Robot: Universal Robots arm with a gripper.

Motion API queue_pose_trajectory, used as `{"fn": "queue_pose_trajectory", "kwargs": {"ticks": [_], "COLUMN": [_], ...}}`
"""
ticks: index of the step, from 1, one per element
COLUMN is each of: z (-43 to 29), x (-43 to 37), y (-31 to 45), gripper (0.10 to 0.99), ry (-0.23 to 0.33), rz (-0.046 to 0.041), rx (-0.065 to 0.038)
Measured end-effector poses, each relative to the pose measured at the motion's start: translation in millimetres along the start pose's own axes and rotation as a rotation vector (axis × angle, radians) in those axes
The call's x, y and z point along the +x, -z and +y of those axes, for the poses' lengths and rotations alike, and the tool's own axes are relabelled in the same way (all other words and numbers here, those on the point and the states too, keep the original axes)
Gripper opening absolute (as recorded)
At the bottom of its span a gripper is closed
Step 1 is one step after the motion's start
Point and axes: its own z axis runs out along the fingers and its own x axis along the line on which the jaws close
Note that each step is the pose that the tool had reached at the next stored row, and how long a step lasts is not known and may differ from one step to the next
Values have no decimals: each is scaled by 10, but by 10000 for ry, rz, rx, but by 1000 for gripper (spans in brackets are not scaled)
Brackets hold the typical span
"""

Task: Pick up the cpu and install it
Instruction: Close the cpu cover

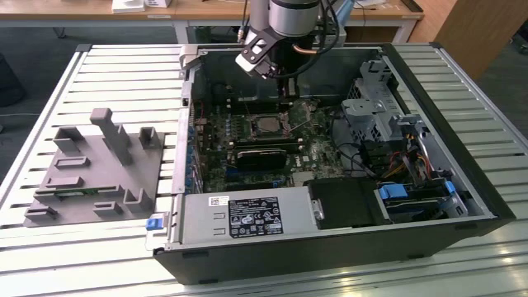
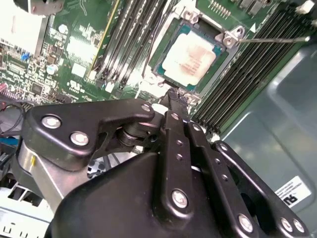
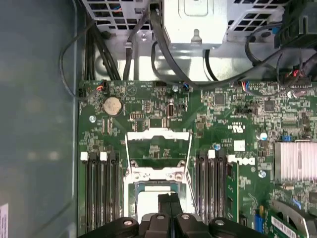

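Gripping end, second wrist view: the gripper (image 2: 174, 96) has its black fingers (image 2: 171, 144) closed tip to tip with nothing between them. The tips hang just beside the cpu and, as far as I can judge, do not touch it.
Cpu, second wrist view: the cpu (image 2: 190, 55) lies flat in the socket, silver top up and level with the frame around it. I judge it seated.
Socket lever, second wrist view: the thin lever (image 2: 277, 38) is swung away, so the socket is unlocked and the chip lies in it freely.
Cpu, first wrist view: the cpu (image 3: 148, 201) shows pale under the closed fingertips, between two banks of memory slots (image 3: 101, 191).
Load plate, first wrist view: the load plate (image 3: 158, 144) is hinged open over the motherboard (image 3: 237, 109), so nothing covers the chip.
Arm, exterior view: the arm (image 1: 290, 18) reaches straight down into the open computer case (image 1: 330, 253), wrist vertical over the socket. That pose suits a chip that must go in flat.
Cpu, exterior view: the cpu (image 1: 266, 125) sits mid-board, toward the case's far wall.
Case, exterior view: it lies on its side on the slatted worktop (image 1: 123, 74) with the panel off, giving access from above.
Fixture, exterior view: the gray fixture (image 1: 91, 179) stands at the exterior view's left, close beside the case.
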Motion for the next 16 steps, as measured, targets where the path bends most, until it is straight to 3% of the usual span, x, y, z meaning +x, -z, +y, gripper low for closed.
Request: {"fn": "queue_pose_trajectory", "kwargs": {"ticks": [5,16], "z": [110,253], "x": [2,7], "y": [-22,-27], "gripper": [106,106], "ry": [-2,191], "rz": [90,97], "rx": [78,78]}}
